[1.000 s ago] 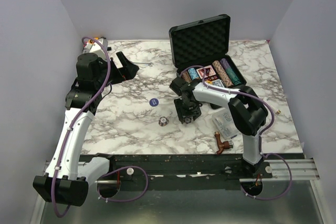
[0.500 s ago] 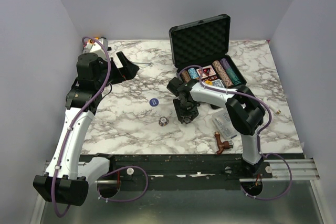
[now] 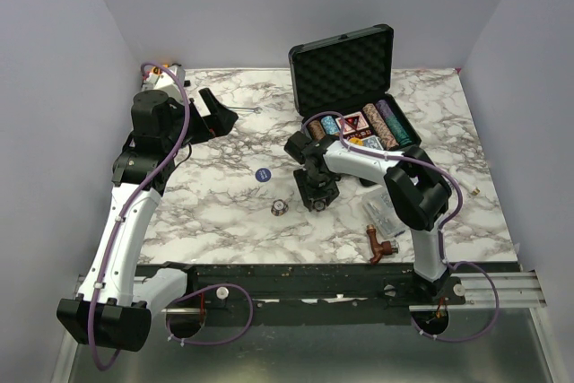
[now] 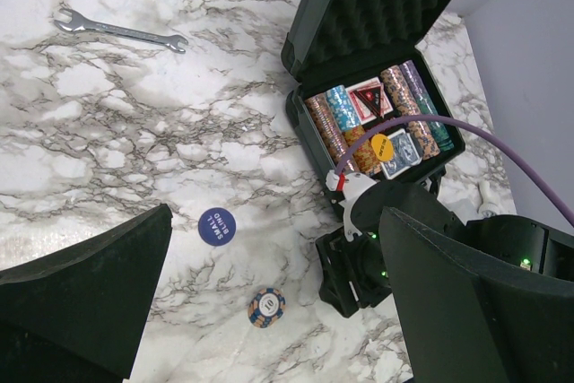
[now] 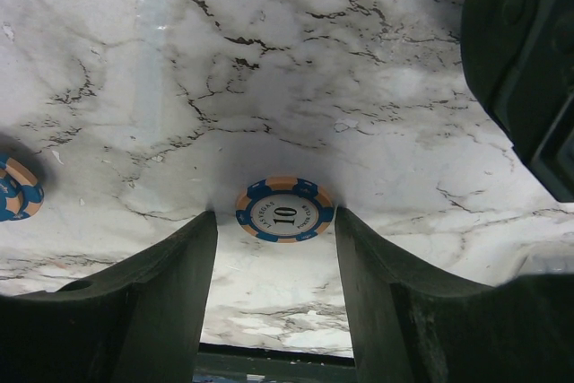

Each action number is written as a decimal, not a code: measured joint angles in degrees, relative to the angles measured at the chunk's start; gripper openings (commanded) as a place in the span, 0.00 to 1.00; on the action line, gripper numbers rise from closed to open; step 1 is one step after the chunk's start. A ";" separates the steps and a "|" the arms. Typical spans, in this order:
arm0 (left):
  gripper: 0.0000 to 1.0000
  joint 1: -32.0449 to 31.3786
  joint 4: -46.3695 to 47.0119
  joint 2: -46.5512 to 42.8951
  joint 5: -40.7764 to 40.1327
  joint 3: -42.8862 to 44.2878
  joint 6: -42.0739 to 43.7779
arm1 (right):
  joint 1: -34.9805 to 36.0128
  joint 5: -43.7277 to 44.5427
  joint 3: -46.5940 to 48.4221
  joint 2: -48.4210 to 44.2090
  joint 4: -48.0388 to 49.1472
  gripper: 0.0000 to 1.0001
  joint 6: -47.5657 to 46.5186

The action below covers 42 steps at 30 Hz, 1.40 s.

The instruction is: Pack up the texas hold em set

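Left gripper (image 3: 215, 118): we see it hanging above the far left of the table (image 3: 224, 213), fingers released and wide apart, nothing between them.
Right gripper (image 5: 273, 221): down at the marble just in front of the case (image 3: 345, 69), fingers spread on either side of a chip (image 5: 284, 209), not clenched on it.
Chip: blue and orange, marked 10, lying flat.
Small chip (image 3: 281, 208) stack: standing on the table, just left of the right gripper.
Blue disc (image 4: 216, 226): we read SMALL BLIND; it lies flat between the arms, apart from the chip stack.
Case: open at the far right, foam-lined lid upright; the base holds rows of chips (image 4: 327, 123), card decks (image 4: 366, 100) and a yellow disc (image 4: 382, 145).
Others: wrench (image 4: 121, 31) at the far side; clear box (image 3: 384, 213) and pipe fitting (image 3: 380, 247) near the front right.
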 measured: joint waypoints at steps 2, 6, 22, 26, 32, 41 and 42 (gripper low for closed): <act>0.99 0.00 0.02 0.00 0.00 0.00 0.00 | 0.00 -0.15 0.11 0.09 0.00 0.52 -0.42; 0.99 0.00 0.00 0.00 0.00 0.00 0.02 | 0.07 -0.50 0.17 0.17 0.15 0.40 -1.07; 0.98 0.00 0.02 0.00 0.00 0.00 0.02 | 1.11 -1.25 0.20 -0.83 3.02 0.01 -5.01; 0.99 0.00 0.00 0.00 -0.02 0.00 0.02 | 2.43 -2.78 1.20 -0.98 4.22 0.01 -5.11; 0.98 0.00 0.00 0.00 0.00 0.00 0.02 | 6.34 -3.43 6.97 -0.96 4.20 0.01 -5.07; 0.99 0.00 0.00 0.00 0.00 0.00 0.04 | 8.35 -5.40 15.69 3.56 3.74 0.16 -5.14; 0.98 0.00 0.00 0.00 0.00 0.00 0.04 | 8.35 -5.53 16.04 4.22 3.39 0.16 -5.16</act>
